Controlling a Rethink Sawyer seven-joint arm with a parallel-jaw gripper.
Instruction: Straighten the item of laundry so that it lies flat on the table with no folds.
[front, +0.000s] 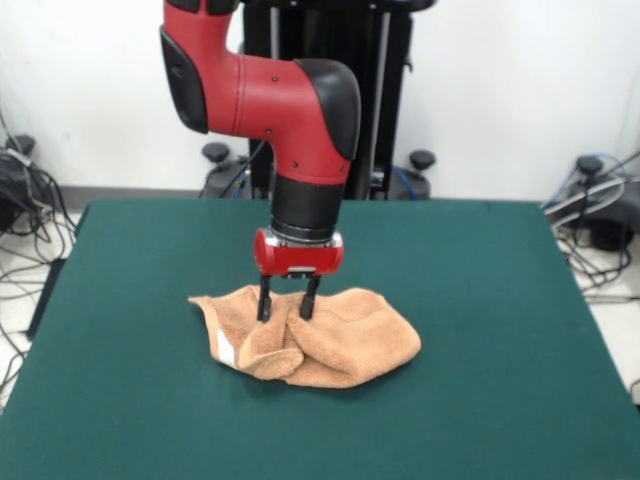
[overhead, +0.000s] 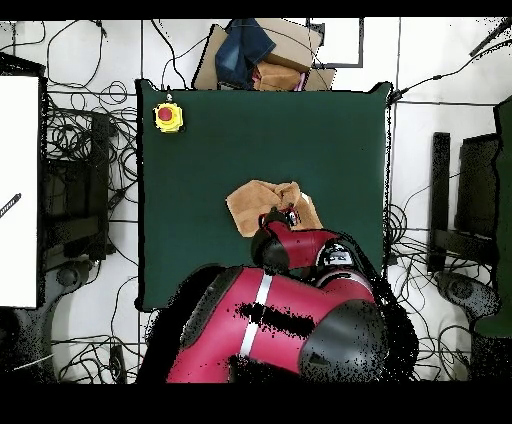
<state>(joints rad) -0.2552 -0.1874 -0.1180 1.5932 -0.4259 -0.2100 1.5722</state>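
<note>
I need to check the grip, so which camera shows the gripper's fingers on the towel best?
The front view: both dark fingers of the gripper stand apart, tips pressed into the crumpled towel with a ridge of cloth between them. In the overhead view the gripper is seen from above, and only part of the towel shows beyond it.

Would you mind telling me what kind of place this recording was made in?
Most likely a robotics lab: a green table with a yellow box with a red button, cables strewn over the floor, and the gripper on a towel.
</note>
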